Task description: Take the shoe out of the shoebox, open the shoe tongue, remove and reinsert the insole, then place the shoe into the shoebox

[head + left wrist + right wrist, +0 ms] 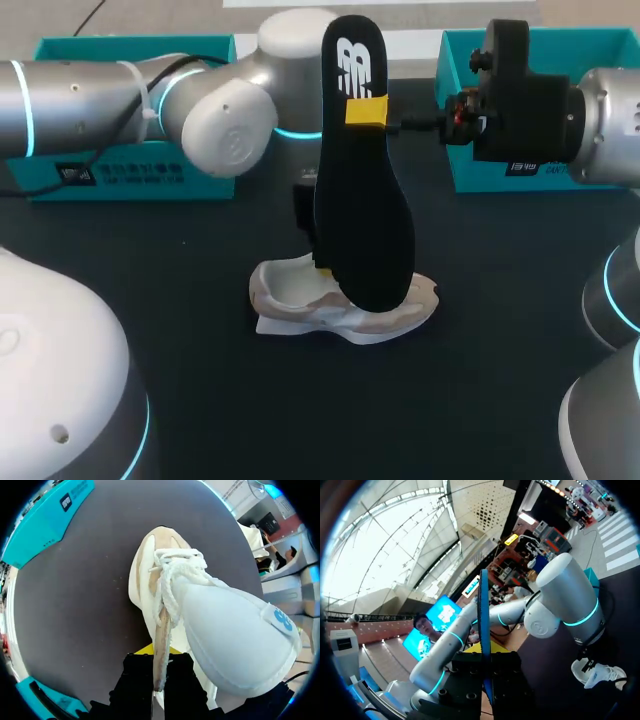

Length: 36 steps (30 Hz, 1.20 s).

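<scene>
1. Judged step: insole out, reinsertion next. Insole (362, 210) stands upright over the shoe (345, 305), logo end up, lower end in the air well above the shoe opening. The tip is not yet inside.
2. Right gripper (366, 111): fingers nearly closed, pinching the insole flat-on near its upper end. Right wrist view shows the insole edge-on between them.
3. Left gripper (156, 655): fingers close together, clamped on a tan edge of the shoe beside the tongue (235, 635). Tongue sticks up and out to the side, away from the toe.
4. Shoe sits on the table (150, 300), mid-table, between the two teal boxes, clear of both.
5. To do it well:
   - Hold the left clamp firm so the opening stays spread and the shoe does not slide.
   - Tilt the insole toe-first toward the toe box, not straight down.
   - Grip is far from the leading end, so expect the insole to bow; feed slowly.
   - Watch that the tongue does not fall back and block the opening.
6. Containers: left box (100, 180) and right box (460, 60), both teal, at the far edge. Insides hidden by the arms, so contents unknown. Cannot tell which is base and which is lid.
</scene>
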Tool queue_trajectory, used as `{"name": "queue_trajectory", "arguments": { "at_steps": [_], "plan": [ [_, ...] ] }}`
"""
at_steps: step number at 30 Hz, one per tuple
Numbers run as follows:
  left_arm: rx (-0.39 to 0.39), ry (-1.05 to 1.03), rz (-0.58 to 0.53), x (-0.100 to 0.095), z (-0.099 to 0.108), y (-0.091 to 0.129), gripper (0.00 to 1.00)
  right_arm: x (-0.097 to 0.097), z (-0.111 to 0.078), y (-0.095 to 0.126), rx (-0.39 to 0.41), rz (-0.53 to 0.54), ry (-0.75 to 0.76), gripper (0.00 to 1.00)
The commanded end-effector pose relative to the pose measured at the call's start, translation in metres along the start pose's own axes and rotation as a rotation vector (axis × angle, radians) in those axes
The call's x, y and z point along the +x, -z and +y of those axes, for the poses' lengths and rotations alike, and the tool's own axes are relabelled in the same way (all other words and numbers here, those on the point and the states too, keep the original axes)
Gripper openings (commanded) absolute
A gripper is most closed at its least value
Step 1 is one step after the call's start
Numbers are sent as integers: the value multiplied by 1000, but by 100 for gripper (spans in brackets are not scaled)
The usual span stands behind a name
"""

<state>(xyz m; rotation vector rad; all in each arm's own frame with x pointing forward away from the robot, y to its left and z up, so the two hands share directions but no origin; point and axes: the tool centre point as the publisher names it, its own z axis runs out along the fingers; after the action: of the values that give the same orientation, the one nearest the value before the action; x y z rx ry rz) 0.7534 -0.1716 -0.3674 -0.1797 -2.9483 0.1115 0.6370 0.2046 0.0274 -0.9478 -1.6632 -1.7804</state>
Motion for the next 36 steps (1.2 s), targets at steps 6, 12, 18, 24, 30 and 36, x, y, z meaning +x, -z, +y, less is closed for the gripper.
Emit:
{"name": "queue_trajectory", "arguments": {
  "at_steps": [6, 12, 18, 24, 30, 36],
  "plan": [
    [2, -561, 150, -1, 3, 20, 0, 1, 0, -4, 0, -5, -2, 0],
    [-73, -673, 11, 4, -4, 28, 0, 1, 0, -4, 0, -5, -2, 0],
    [-73, -673, 11, 4, -4, 28, 0, 1, 0, -4, 0, -5, -2, 0],
    [-73, -673, 11, 4, -4, 28, 0, 1, 0, -4, 0, -5, -2, 0],
    [-121, -918, 144, -2, -10, 30, 0, 1, 0, -4, 0, -5, -2, 0],
    [-112, -1182, 317, -8, -15, 32, 0, 1, 0, -4, 0, -5, -2, 0]
  ]
}}
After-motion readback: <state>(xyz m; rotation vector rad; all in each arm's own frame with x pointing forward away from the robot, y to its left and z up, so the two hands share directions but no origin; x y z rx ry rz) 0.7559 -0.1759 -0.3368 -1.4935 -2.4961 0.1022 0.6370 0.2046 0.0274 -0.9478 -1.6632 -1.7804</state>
